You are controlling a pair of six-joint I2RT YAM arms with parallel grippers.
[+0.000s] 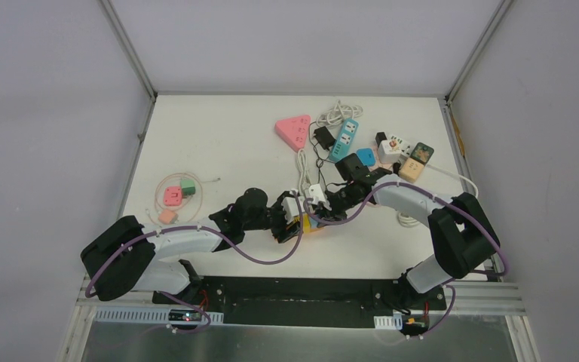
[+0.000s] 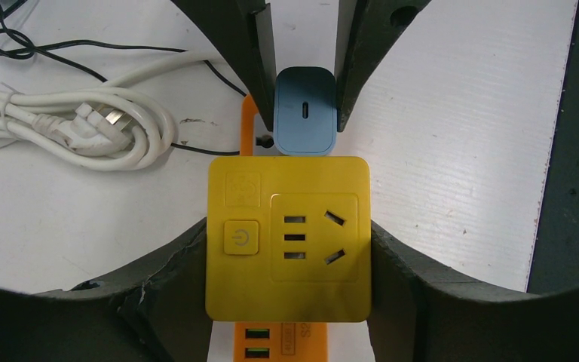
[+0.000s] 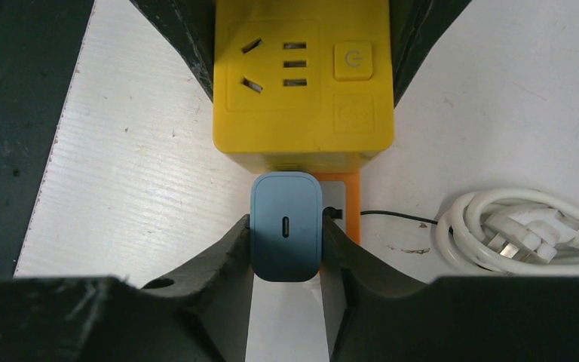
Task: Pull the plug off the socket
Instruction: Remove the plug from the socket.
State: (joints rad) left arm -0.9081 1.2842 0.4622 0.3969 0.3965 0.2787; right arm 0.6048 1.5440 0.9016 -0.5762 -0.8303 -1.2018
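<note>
Right gripper (image 3: 286,241) fingers fill the near edge of the right wrist view; jaws closed on the plug (image 3: 286,225), one pad on each long flank, contact on both sides as far as I can see. Plug: small blue-grey adapter, rounded corners, smooth matt plastic, one USB-C slot in the end face; seated in the orange base beside the socket cube (image 3: 301,75), touching it. Handling est.: light, rigid, slightly slick shell; resistance should come from pin friction, not wt; hold on the flat flanks and pull straight along the pin axis, no twist, else the pads may slide off the rounded edges. Left gripper (image 2: 288,249) clamps the cube across opp. side walls, giving the counter-hold; cube is hard glossy yellow plastic, square w/ rounded corners, top face carrying a combined 2-pin/3-pin outlet and a power btn. Under it sits an orange base (image 2: 249,124), USB ports visible at one end. Further out: white cable (image 2: 83,128), coiled, soft rubbery-looking jacket; table (image 2: 460,136) is white, ribbed, matt.
</note>
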